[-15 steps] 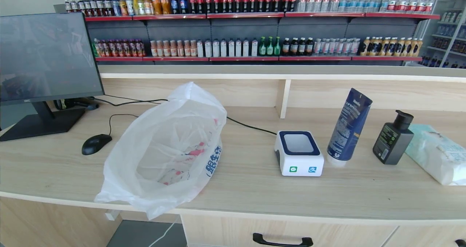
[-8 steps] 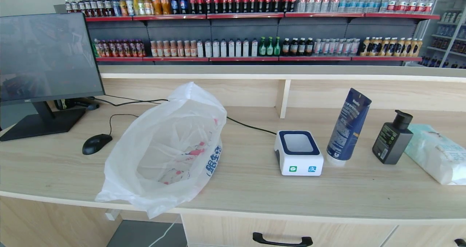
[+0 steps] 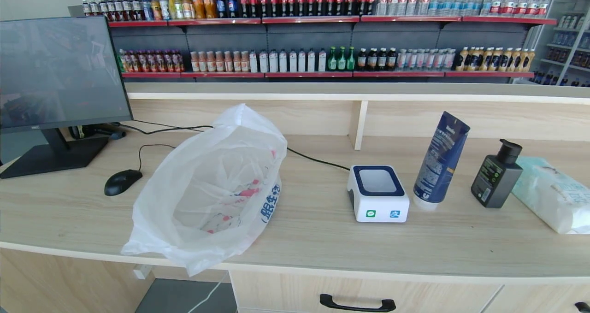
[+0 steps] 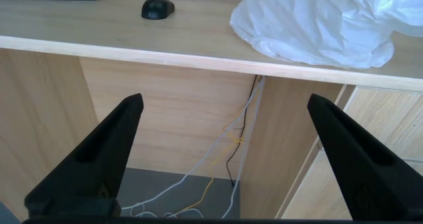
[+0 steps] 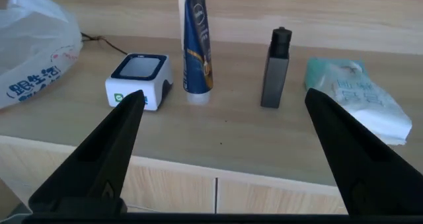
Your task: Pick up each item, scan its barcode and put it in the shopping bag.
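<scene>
Across the last second nothing on the bench (image 3: 322,239) has moved; the faint drift of the whole head picture looks like the camera's own shift. That suggests the task is at its very start, with no item lifted or scanned yet. The blue tube (image 3: 441,158) stands cap-down just beside the white scanner (image 3: 378,193), with the dark pump bottle (image 3: 497,177) next to it and the tissue pack (image 3: 551,195) lying close against the bottle's far side. The shopping bag (image 3: 216,188) slumps open on the scanner's other side, towards the mouse (image 3: 122,182) and the monitor (image 3: 60,73). The right gripper (image 5: 223,93) is spread wide and holds nothing, off the bench's front edge and facing the three items. The left gripper (image 4: 225,100) is likewise wide and empty, lower down, looking at the cables under the bench with the bag's overhang above it. The tissue pack is cut off at the head view's edge. No barcode can be made out on the tube. Red and white patches show through the bag's plastic; these may be its print rather than anything inside, and I cannot tell which.
</scene>
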Motion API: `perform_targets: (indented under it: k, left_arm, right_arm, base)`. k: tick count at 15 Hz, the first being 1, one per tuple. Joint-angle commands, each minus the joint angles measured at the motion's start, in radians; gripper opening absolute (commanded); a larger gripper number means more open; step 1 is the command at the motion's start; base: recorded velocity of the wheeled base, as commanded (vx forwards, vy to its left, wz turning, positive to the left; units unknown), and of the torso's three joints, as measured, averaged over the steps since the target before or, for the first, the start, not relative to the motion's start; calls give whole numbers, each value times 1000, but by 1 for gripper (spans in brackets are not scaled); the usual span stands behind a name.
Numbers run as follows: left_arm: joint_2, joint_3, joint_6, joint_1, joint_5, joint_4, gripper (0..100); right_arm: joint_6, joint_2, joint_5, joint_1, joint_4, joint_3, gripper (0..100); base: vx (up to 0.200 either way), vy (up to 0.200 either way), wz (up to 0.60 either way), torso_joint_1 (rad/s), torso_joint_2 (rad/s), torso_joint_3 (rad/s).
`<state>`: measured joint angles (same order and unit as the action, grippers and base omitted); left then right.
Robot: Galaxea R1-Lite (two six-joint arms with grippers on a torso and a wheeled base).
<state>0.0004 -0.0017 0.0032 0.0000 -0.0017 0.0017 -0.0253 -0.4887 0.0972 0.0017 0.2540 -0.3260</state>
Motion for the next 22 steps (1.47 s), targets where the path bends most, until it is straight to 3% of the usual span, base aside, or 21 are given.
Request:
perform_targets:
  k: [1,2,3,5,11,15,18,19,22]
  left_arm:
    - [0,0,0,0,0,0,100]
    - [0,0,0,0,0,0,100]
    - [0,0,0,0,0,-2,100]
    - [0,0,0,0,0,0,100]
    - [0,2,-2,0,0,0,100]
    - [0,0,0,0,0,0,100]
    - [0,2,0,0,0,0,100]
    - [0,0,0,0,0,0,100]
    - [0,2,-2,0,0,0,100]
  right_arm:
    - [-10,-295,2,4,218,-15,100]
    - [-16,-432,4,35,396,-27,100]
    - [-15,-501,6,58,485,-42,100]
    - [-15,-613,4,106,590,-79,100]
    - [-11,-818,2,110,656,-231,100]
    - [4,-1015,2,144,996,-283,100]
    - [24,-1099,-74,199,1211,-258,100]
    - [59,-1110,-151,219,1269,-212,100]
    - [53,-1137,-180,247,1317,-131,100]
  base:
    - [0,0,0,0,0,0]
    - [0,0,0,0,0,0]
    - [0,0,0,0,0,0]
    - [0,0,0,0,0,0]
    - [0,0,0,0,0,0]
    - [0,0,0,0,0,0]
    - [0,0,0,0,0,0]
    - [0,0,0,0,0,0]
    - [0,0,0,0,0,0]
